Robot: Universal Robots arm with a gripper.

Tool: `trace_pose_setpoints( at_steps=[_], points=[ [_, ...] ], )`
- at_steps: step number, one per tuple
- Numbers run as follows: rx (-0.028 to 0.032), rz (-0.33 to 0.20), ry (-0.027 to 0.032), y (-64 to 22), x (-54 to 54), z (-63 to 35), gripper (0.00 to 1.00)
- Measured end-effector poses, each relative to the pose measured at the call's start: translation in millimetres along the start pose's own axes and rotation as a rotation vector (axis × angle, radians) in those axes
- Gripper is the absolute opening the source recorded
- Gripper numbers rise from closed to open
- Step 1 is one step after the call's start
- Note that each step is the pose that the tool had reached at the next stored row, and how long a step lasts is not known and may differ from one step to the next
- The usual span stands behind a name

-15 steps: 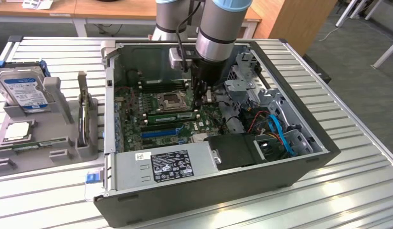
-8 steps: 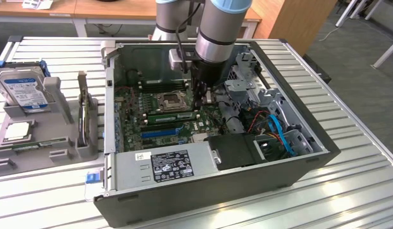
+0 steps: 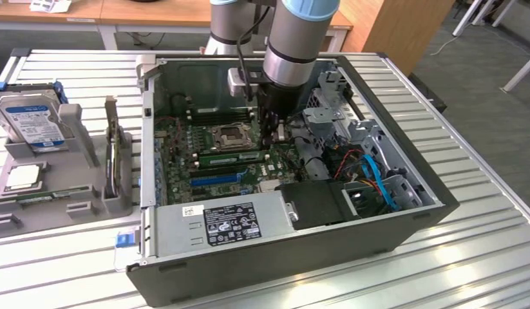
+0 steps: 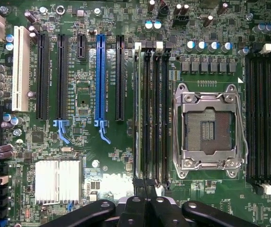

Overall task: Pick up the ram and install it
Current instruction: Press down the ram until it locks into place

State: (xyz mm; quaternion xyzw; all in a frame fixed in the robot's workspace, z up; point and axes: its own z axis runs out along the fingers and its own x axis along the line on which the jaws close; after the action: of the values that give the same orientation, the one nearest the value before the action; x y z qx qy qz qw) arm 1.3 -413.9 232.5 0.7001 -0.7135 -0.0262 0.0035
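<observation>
Gripper [image 4: 145, 201] closed, fingers together just above end of ram [image 4: 137, 113]. Ram stands on edge in outermost black slot of bank beside empty processor socket [image 4: 209, 130] on motherboard [image 4: 78, 142]. Arm reaches down into open computer case [image 3: 419, 212] on slatted tabletop [image 3: 488, 257]. Hard drive [image 3: 33, 122] sits in grey holder [image 3: 76, 161], at exterior view's left.

The closed gripper [image 4: 144, 189] sits at the end of the ram [image 4: 137, 109], seated edge-on in a slot beside the socket [image 4: 207, 130].
</observation>
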Motion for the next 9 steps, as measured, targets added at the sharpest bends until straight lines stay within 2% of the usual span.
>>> trace_pose_setpoints(
  at_steps=[4, 9],
  points=[
    [0.0002, 0.000, -0.0032, 0.0, 0.1, 2.0, 0.10],
    [0.0002, 0.000, -0.0033, -0.2, -0.6, 2.1, 0.10]
  ],
)
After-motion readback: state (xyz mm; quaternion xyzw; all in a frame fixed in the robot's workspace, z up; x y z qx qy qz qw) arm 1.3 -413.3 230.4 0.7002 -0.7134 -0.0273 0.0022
